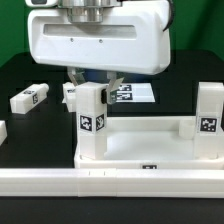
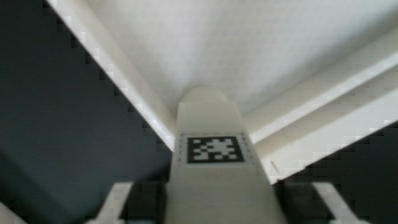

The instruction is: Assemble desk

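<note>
A loose leg [image 1: 30, 98] is lying at the exterior view's left, well apart from the rest. The gripper [image 1: 95, 78] is straddling an upright leg [image 1: 92, 120], which is standing at a corner of the tabletop [image 1: 140, 152]. The wrist view is showing a finger on each side of it, and they are pinching it. A second leg [image 1: 208, 118] is standing at the right corner. My worry: if the straddled leg is sitting only partly in its socket, a crooked twist risks tipping it or dragging the tabletop.
</note>
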{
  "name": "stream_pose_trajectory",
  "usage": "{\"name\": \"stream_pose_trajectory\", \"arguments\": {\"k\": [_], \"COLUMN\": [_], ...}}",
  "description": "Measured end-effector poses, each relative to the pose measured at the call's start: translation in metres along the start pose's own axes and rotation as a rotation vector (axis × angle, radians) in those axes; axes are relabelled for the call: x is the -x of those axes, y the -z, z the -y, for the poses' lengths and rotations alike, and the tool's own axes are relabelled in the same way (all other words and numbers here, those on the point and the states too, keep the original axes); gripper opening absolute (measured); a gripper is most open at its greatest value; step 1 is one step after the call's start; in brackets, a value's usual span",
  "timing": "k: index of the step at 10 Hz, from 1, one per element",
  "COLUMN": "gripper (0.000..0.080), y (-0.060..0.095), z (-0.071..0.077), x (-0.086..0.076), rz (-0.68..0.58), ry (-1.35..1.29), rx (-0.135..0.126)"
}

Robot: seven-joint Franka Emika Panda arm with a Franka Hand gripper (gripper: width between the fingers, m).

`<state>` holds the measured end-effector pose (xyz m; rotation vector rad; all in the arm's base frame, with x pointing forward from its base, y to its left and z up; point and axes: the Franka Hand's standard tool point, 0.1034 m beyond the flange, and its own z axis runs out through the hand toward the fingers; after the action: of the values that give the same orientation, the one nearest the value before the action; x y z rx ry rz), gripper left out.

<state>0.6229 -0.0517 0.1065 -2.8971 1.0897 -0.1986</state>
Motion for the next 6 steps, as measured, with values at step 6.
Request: {"name": "stream_pose_trajectory", "arguments": {"k": [6], "gripper": [0.0519], "y": [0.0007], "z": [0.0000], "x": [-0.0012], "rz": [-0.002], "ry": [0.142], "rx": [0.004]}}
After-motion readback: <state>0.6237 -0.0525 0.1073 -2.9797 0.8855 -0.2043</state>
